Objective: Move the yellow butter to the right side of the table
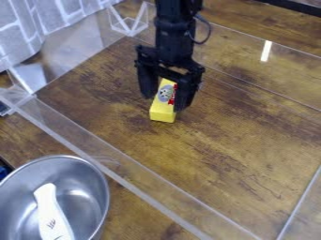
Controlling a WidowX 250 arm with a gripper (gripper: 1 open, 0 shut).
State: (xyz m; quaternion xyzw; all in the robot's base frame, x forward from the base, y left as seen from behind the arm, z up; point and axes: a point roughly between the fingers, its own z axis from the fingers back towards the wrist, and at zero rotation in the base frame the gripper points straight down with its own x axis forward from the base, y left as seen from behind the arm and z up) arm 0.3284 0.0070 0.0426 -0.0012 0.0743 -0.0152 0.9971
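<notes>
The yellow butter (163, 110) lies on the dark wood table (238, 141), a little left of the middle, its red-and-white label facing up. My gripper (168, 91) points straight down over it, open, with one black finger on each side of the block's far end. The fingers (145, 82) hide much of the label. I cannot tell whether the fingertips touch the block.
Clear plastic walls (126, 173) edge the table at the front left and at the back. A round metal bowl (51, 202) with a white utensil in it sits outside the wall at the lower left. Bare wood stretches to the right of the butter.
</notes>
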